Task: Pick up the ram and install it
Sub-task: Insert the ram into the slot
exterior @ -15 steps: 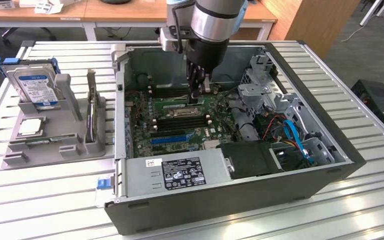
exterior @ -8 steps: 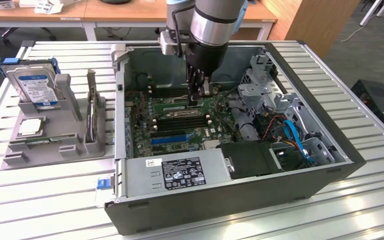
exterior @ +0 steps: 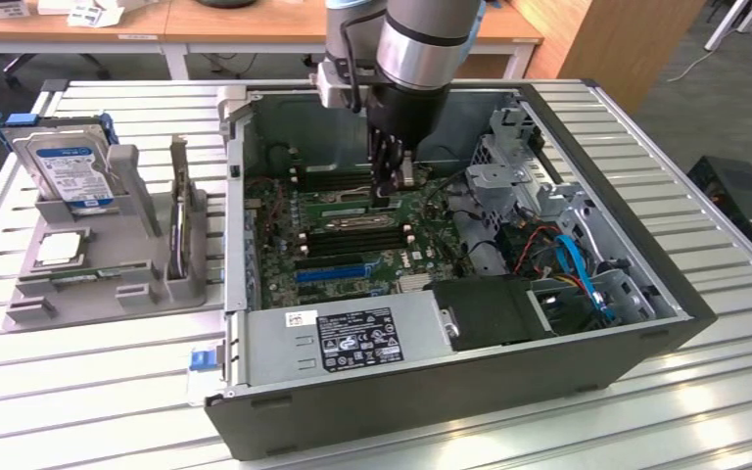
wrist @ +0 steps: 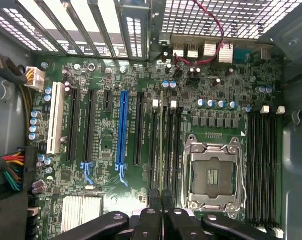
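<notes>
Slatted bench (exterior: 75, 382), PC case (exterior: 507, 377): gripper (exterior: 395, 192) jaws narrow, clamping ram (wrist: 161, 145) above DIMM slots (wrist: 153, 150); skew toward ext.-view 12 o'clock risks misseat.

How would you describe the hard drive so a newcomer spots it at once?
Find the open computer case; to the exterior view's left of it sits a grey holder. The hard drive stands on edge at the holder's far end, the only item there with a blue-and-white label.
</notes>
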You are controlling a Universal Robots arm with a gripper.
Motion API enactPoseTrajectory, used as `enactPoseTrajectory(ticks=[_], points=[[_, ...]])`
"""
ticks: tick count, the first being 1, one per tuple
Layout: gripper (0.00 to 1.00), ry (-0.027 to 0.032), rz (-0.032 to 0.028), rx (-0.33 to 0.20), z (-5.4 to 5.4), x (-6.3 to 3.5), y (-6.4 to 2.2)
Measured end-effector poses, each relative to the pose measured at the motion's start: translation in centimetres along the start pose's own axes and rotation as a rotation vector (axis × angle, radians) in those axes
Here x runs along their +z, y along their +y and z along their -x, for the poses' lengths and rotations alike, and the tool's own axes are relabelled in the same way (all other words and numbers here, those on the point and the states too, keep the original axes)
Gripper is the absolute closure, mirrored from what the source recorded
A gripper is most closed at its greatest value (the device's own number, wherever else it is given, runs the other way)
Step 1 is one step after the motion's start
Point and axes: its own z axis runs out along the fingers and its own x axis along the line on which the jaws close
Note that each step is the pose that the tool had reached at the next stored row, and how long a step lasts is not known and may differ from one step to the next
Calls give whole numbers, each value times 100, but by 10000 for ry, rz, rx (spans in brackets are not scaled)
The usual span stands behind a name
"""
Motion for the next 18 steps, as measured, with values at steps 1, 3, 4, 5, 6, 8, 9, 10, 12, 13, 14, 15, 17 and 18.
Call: enactPoseTrajectory(ticks=[1, 3, 4, 5, 6, 8, 9, 10, 12, 13, 14, 15, 17, 18], points=[[87, 0, 0, 0, 0, -1, -12], [87, 0, 0, 0, -1, -3, -35], [87, 0, 0, 1, -2, -4, -48], [87, 0, 0, 1, -2, -5, -61], [87, 1, 0, 1, -2, -6, -70], [87, -1, 0, 0, -2, -6, -73], [87, 0, 0, 1, -2, -6, -73], [87, 0, 1, 1, -2, -6, -73], [87, -4, -2, 44, -2, -5, -74], [87, -7, -2, 78, -2, -5, -74], [87, -11, -3, 120, -2, -5, -74], [87, -13, -4, 164, -2, -5, -74], [87, -15, -4, 192, -2, -6, -74], [87, -15, -5, 192, -2, -5, -74]])
